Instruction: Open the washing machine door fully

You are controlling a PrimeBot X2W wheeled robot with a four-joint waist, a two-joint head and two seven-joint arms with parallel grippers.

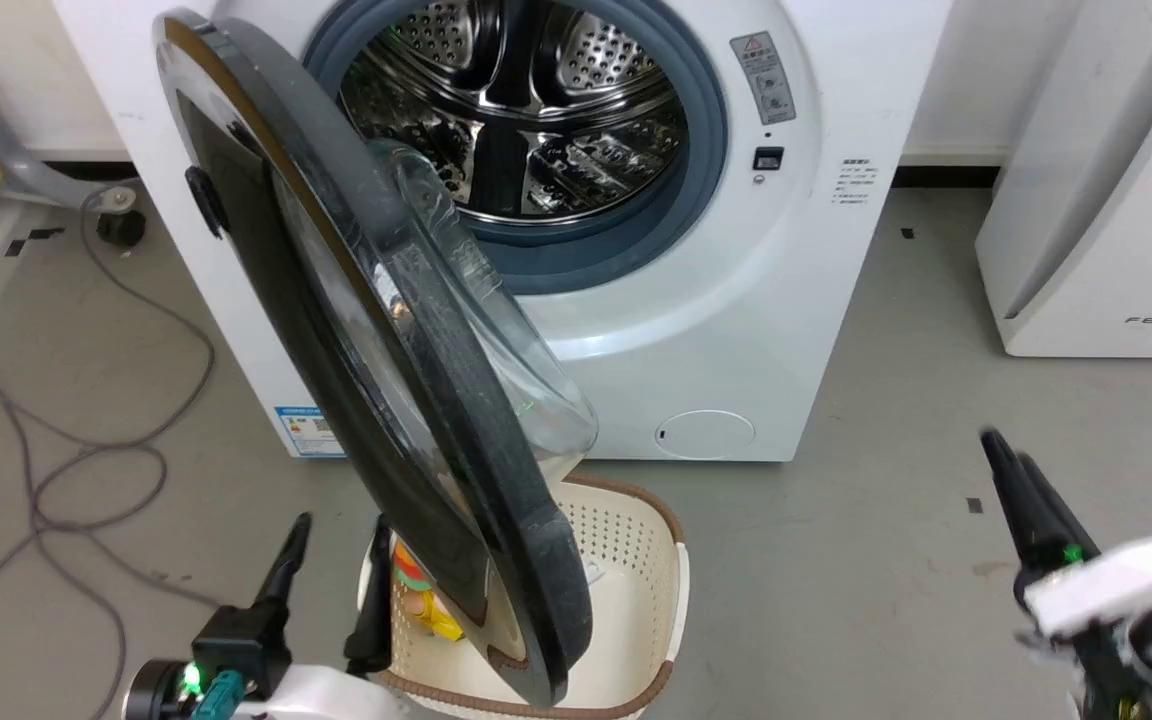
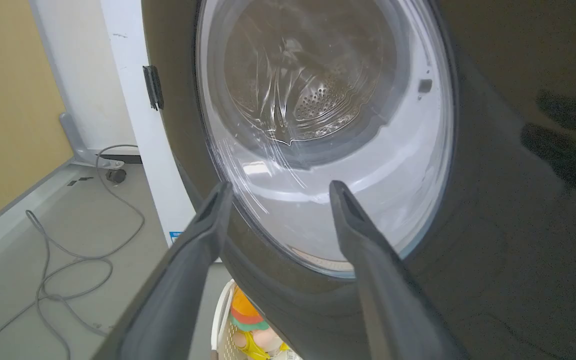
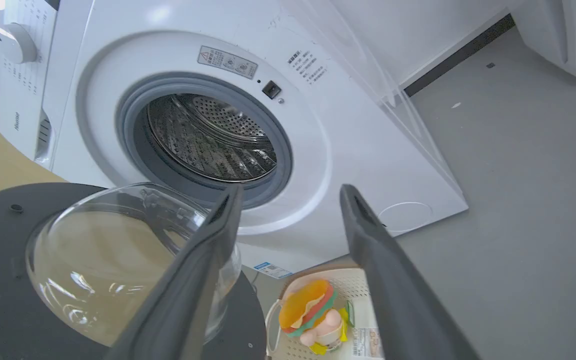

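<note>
Two grippers, both empty. Washing machine door (image 1: 416, 350): stood abt half open, free edge out over laundry basket (image 1: 636, 540), glass bowl (image 3: 108, 260) facing washing machine (image 1: 756, 300). Left gripper (image 1: 341, 525): fingers (image 2: 183, 270) spread, just beside door's outer black face, nearer arm; contact unclear. Right gripper (image 1: 1004, 450): fingers apart, well off door's bowl side. Prob. door's remaining swing ran toward left gripper's side.
</note>
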